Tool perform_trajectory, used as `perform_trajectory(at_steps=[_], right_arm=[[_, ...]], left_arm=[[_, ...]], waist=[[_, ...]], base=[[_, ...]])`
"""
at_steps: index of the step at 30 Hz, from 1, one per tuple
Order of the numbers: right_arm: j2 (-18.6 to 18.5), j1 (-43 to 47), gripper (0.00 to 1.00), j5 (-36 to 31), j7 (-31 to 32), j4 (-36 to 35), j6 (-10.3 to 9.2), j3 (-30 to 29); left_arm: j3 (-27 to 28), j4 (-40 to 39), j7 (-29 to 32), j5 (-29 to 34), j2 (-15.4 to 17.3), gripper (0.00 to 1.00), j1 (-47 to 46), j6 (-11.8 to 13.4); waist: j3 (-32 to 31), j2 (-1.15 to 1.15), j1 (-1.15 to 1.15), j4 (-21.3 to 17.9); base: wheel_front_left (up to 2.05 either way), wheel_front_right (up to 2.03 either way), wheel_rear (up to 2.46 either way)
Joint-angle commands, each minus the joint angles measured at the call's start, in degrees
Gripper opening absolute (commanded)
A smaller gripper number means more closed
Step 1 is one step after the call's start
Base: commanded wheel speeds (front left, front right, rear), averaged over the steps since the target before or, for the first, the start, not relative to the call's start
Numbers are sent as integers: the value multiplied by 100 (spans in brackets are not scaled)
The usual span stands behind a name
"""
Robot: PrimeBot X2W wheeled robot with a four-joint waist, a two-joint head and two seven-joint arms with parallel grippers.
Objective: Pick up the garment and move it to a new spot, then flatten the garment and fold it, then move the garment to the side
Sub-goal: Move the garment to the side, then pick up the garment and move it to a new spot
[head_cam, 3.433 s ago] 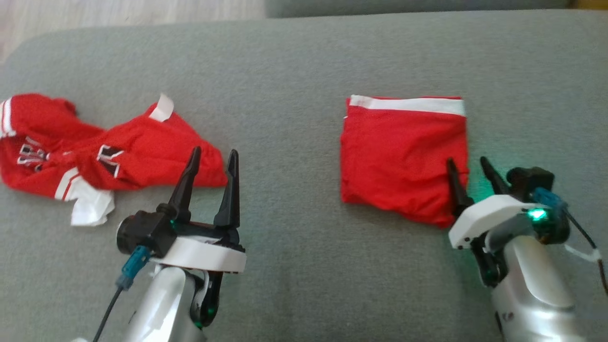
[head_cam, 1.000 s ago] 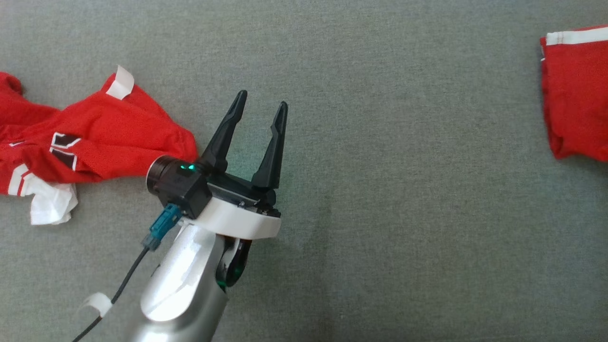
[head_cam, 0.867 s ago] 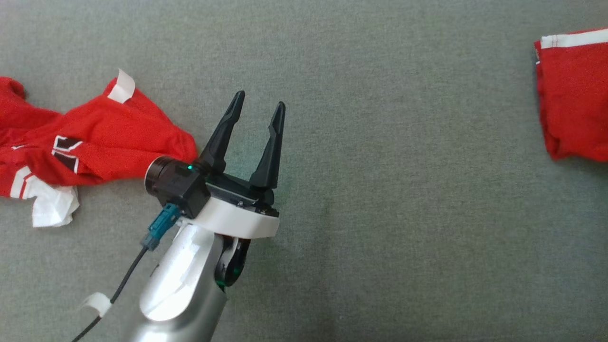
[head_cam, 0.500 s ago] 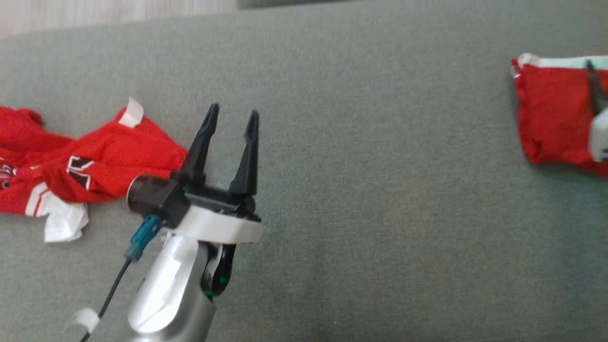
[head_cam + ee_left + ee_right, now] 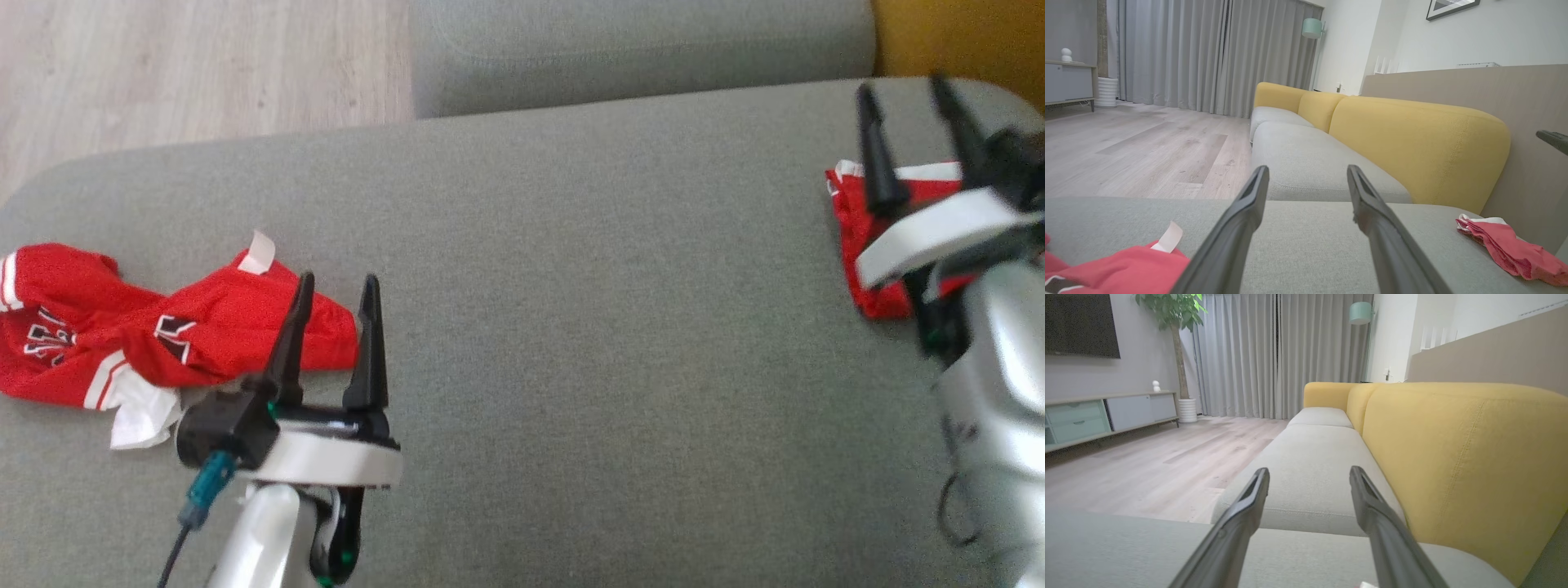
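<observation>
A folded red garment (image 5: 859,245) with a white band lies at the right end of the grey seat cushion (image 5: 571,286); it also shows low right in the left wrist view (image 5: 1506,249). My right gripper (image 5: 901,86) hangs open above it, holding nothing, and its wrist hides part of the cloth. A crumpled red jersey (image 5: 122,343) with white trim lies at the left. My left gripper (image 5: 339,279) stands open just right of that jersey (image 5: 1126,273), empty. Both wrist views show parted fingers: left gripper (image 5: 1306,173), right gripper (image 5: 1309,472).
A second grey cushion (image 5: 637,41) adjoins the far edge. A yellow backrest (image 5: 1412,139) runs along the right side. Wooden floor (image 5: 188,65) lies beyond the cushion's far left edge. Bare grey fabric stretches between the two red pieces.
The head view has tilted up and shifted. My right gripper has come into view, raised off the folded garment with open fingers. The left gripper stays open beside the jersey.
</observation>
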Motion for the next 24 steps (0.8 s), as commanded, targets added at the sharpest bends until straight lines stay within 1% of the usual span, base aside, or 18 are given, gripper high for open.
perform_trajectory(at_steps=[1, 7, 10, 14, 16, 19, 24], right_arm=[[62, 71, 100, 32, -73, -243, -4, 10], [951, 986, 100, 104, -132, -879, -4, -300], [1211, 1430, 100, 97, -186, -1034, -4, -352], [1321, 1934, 100, 77, -283, -1040, -4, -327], [1334, 2222, 100, 284, -365, -1023, -4, -270], [1336, 2404, 100, 404, -427, -997, -4, -142], [1337, 2506, 100, 371, -477, -949, -4, -69]], left_arm=[[211, -193, -29, 60, 41, 100, -97, 8], [429, -253, -29, 57, 41, 100, 216, 17], [516, -271, -29, 24, 41, 100, 355, 13], [487, -281, -29, -12, 41, 100, 475, 4], [466, -283, -29, -58, 41, 100, 532, 11], [444, -288, -29, -94, 41, 100, 571, 24], [404, -285, -29, -115, 41, 100, 601, 29]], waist=[[-94, 0, 1, 22], [-258, 0, 1, 38], [-300, 0, 1, 35], [-330, 0, 1, 63], [-351, 0, 1, 85], [-355, 0, 1, 99], [-366, 0, 1, 107]], base=[[0, 0, 0], [0, 0, 0], [0, 0, 0], [0, 0, 0], [0, 0, 0], [0, 0, 0], [0, 0, 0]])
